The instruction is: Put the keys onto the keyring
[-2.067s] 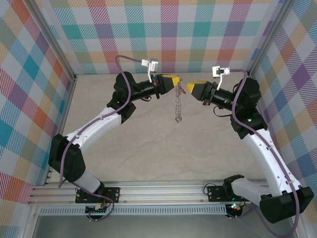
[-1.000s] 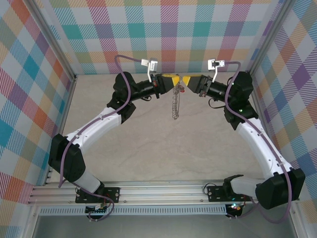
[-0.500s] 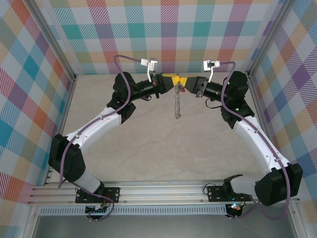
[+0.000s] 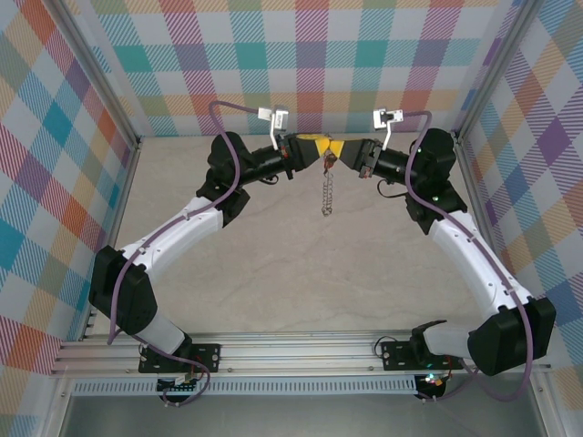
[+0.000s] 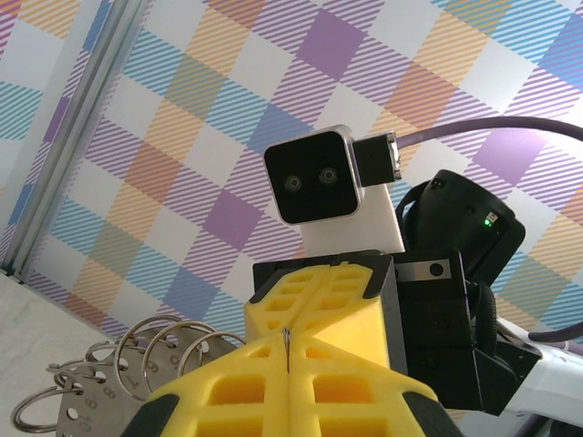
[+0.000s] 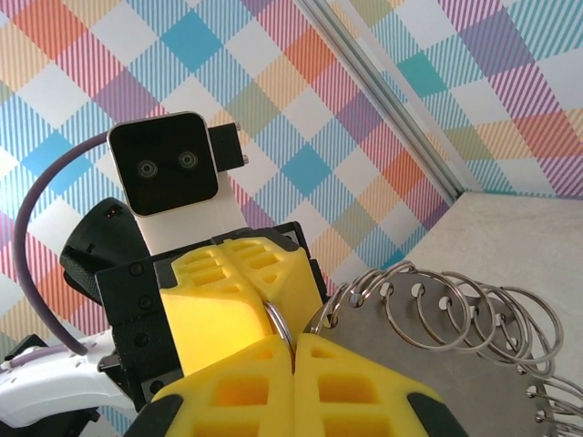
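Nose to nose in mid-air above the table — left gripper against right gripper, pinching the keyring from 2 sides, probably to steady 1 loop for threading. Left jaws pressed together on a thin metal edge; right jaws closed with a wire loop caught in the seam. Dangling edge-on below the pinch. Of the keys, just a red speck at the junction — hold unclear.
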